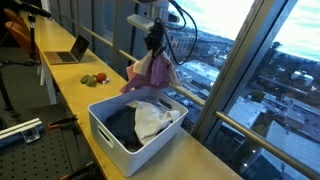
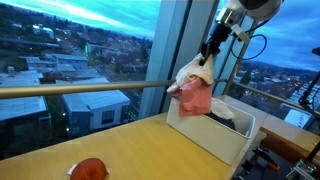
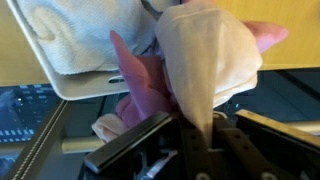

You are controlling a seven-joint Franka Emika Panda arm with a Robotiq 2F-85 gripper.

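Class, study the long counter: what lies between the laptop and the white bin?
Small pieces of fruit, red and green, sit on the counter between the laptop and the white bin; an exterior view shows this.

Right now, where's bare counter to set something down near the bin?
Bare counter between the red fruit and the bin; also between that fruit and the laptop. Crowded: the bin is full of clothes, with the tool holding cloths right above it.
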